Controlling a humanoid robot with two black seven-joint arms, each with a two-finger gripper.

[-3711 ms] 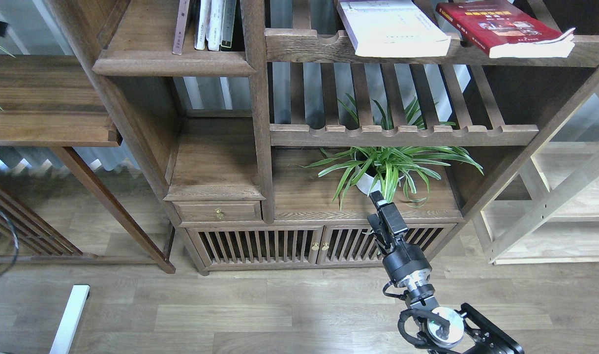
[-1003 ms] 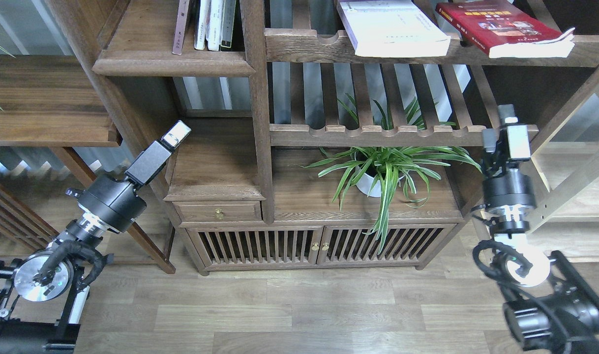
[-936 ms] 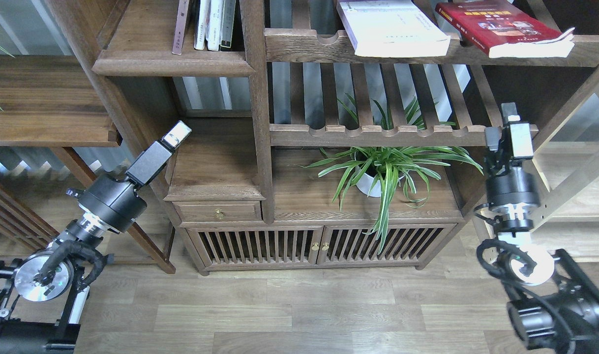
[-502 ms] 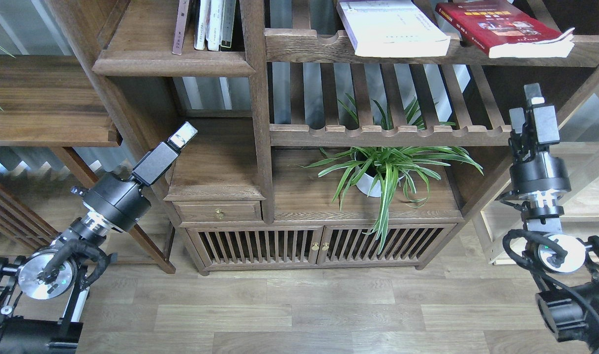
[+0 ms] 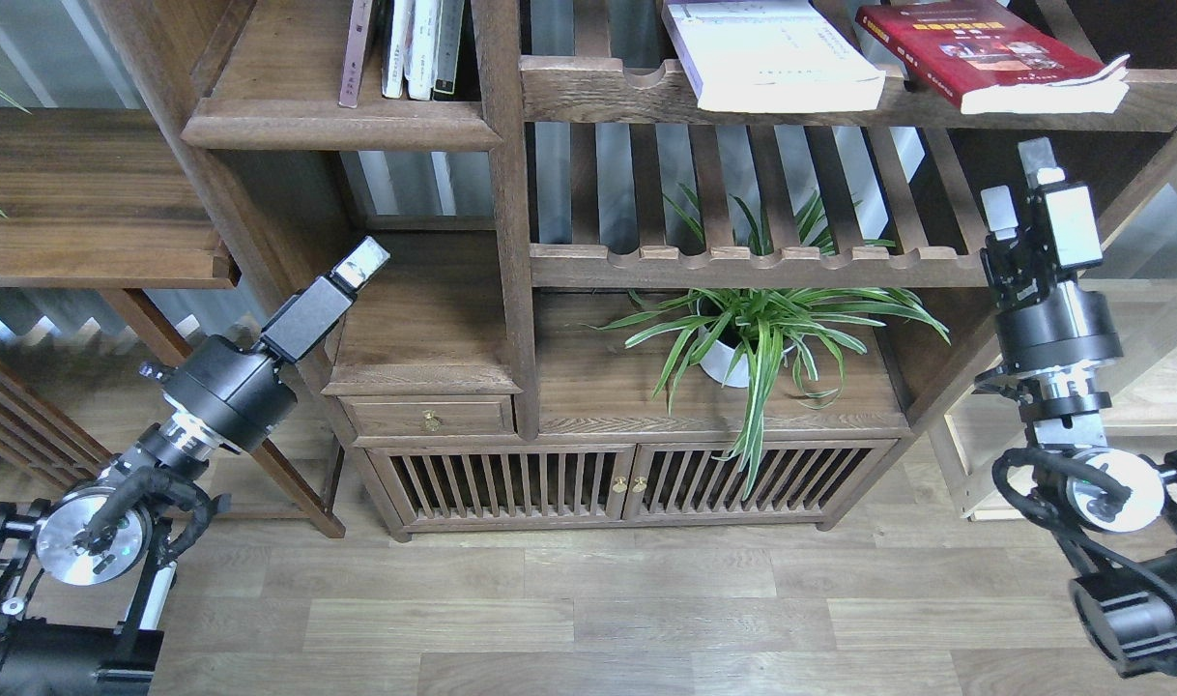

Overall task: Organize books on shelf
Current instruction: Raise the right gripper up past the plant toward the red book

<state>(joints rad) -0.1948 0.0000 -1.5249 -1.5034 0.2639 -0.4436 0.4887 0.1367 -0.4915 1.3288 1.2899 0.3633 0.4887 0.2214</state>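
Head view: your right gripper [image 5: 1019, 188] points up at the bookcase's right side, two pale fingertips apart w/ a clear gap, nothing between them. The red book [image 5: 985, 53] lies flat on the slatted rail well above those jaws and a bit left; the white book [image 5: 772, 53] sits further left on the same rail, just beside the red one.

Your left gripper [image 5: 361, 263] aims up-right, tip over the low cubby; seen end-on, so can't tell if it's parted. The solid shelf [image 5: 337, 121] w/ rounded front edge is above those jaws, thin upright books [image 5: 410, 48] at its right side.

Vs half a sec ago: right gripper has risen and its fingers have spread; left approx unchanged. Books haven't moved.

Red book: yellow title band, pages splayed at the near corner. White book: plain, thick page block facing you.
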